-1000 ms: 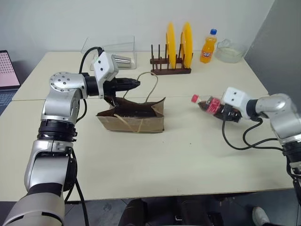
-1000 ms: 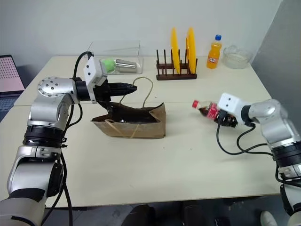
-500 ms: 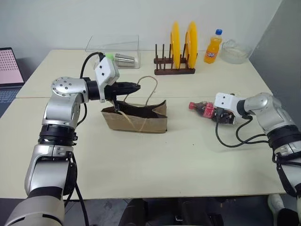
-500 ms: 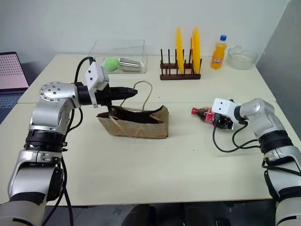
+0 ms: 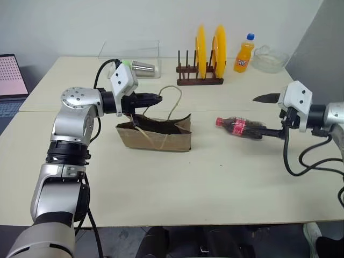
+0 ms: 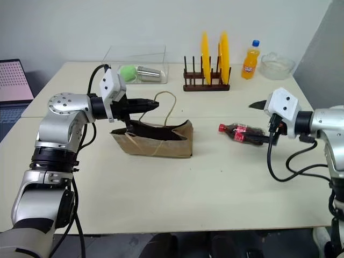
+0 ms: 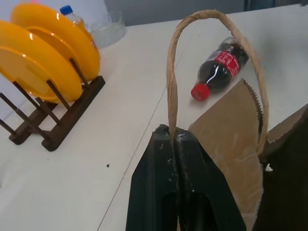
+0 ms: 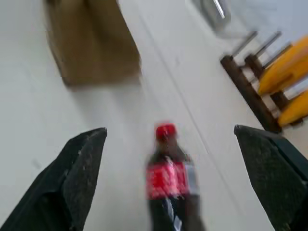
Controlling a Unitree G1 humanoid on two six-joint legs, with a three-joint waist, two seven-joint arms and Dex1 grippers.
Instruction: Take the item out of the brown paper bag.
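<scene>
So my right gripper (image 5: 271, 115) just let go of the cola (image 5: 239, 127). A second ago it was wrapped around the bottle and holding it up off the desk (image 5: 177, 183); half a second ago it was setting it down. Now the gripper has backed off toward the right edge and lifted, jaws spread wide, nothing between them. From the wrist I can see the bottle lying out ahead between the two open fingers, not touching either.

The cola lies on its side on the right half of the desk, red cap pointing at the bag (image 5: 155, 133), well apart from it. It looks settled, not rolling as far as I can tell.

My left gripper (image 5: 153, 98) hasn't budged. It's still pinched shut on one of the bag's cord handles (image 7: 173, 91), holding that loop up near the middle of the desk. The bag stands with its mouth open, and I can't see the bottom of it.

What that means: the item's out and parked on the desk, so I'd call the job basically done. All that's left, I reckon, is letting the handle go without tipping the bag.
</scene>
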